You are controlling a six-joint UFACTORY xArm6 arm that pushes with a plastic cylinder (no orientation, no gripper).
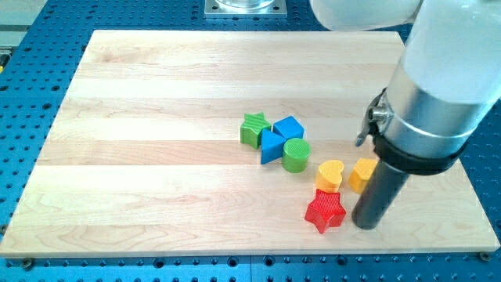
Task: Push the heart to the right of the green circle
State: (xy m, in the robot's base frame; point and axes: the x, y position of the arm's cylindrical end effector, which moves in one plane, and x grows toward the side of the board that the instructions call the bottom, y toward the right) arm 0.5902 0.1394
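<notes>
Currently logged, placed from my tip, the lower end of the straight dark rod; it carries no jaws, so nothing is grasped or released, it only rests at board height.

1. Yellow heart-shaped block: the task's thing, up and to the view's left of my tip, near but apart from it. It lies down and to the view's right of the green circle.
2. Second yellow block: just above my tip, partly hidden behind the rod, shape not readable. Whether the rod touches it I cannot tell.
3. Red star-shaped block: just to the view's left of my tip, a narrow gap between, and directly below the heart.
4. Green round cylinder block, the green circle: farther up and left of my tip.
5. Blue triangular block: touching the circle's left side.
6. Blue cube-like block: above the circle.
7. Green star-shaped block: farthest left of the cluster.
8. Pale wooden board: carries all items.
</notes>
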